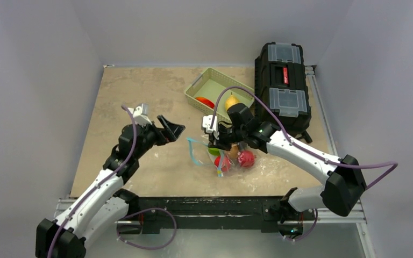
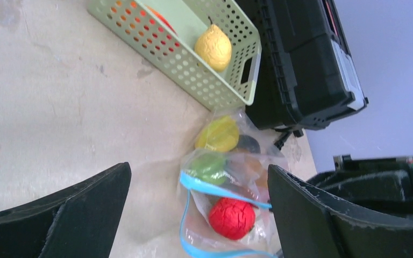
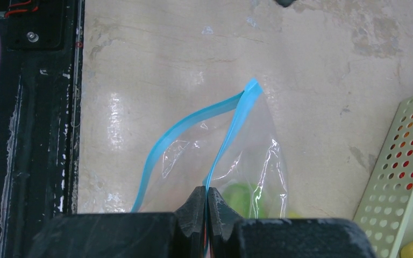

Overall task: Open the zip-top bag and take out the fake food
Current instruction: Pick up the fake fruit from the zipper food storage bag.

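the clear crinkly plastic zip-top bag [image 1: 223,161] with a teal-blue zip strip [image 3: 188,126] lies mid-table on the beige table [image 1: 140,91], just near of the pale green perforated plastic basket [image 2: 183,64]. its mouth faces left, and the two sides of the strip are parted. the small glossy plastic fake food [image 2: 231,217], red, green and yellow pieces, sits inside. the right gripper [image 3: 207,196] is pinched tight on one side of the strip. the left gripper [image 1: 172,129] hangs left of the mouth, jaws spread wide, holding nothing. a black plastic toolbox [image 1: 282,86] stands right of the basket.
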`<state>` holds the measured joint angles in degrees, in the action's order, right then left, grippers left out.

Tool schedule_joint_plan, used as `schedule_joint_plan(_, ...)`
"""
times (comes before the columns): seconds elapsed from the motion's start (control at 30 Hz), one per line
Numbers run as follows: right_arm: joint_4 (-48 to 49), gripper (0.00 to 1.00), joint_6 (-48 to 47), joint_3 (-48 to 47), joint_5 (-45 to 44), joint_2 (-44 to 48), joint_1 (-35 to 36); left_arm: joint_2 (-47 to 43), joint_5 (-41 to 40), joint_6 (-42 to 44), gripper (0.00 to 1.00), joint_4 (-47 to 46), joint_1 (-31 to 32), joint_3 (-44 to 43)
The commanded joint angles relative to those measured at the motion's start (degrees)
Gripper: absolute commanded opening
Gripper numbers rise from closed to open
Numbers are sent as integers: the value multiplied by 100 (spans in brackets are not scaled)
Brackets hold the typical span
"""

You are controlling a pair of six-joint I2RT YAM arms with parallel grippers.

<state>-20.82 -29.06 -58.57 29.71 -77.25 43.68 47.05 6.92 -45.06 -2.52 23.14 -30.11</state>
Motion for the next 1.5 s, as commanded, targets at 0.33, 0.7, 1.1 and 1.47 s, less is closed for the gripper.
schedule_joint_plan(0.33, -58, 0, -159, 20, 199, 98, -27, -1733, 717, -1667, 95, -629, 205, 1922)
schedule_joint_plan(0.7, -93, 0, -199, 22, 233, 62, -35, -1585, -87, -896, 94, -123, 1612, 1458)
schedule_joint_plan(1.1, -111, 0, -221, 21, 251, 45, -32, -998, 299, 52, 87, -879, 1996, 1222)
schedule_joint_plan(1.47, -125, 0, -223, 21, 280, 35, -35, 295, 303, 216, 65, -1775, 2154, 899)
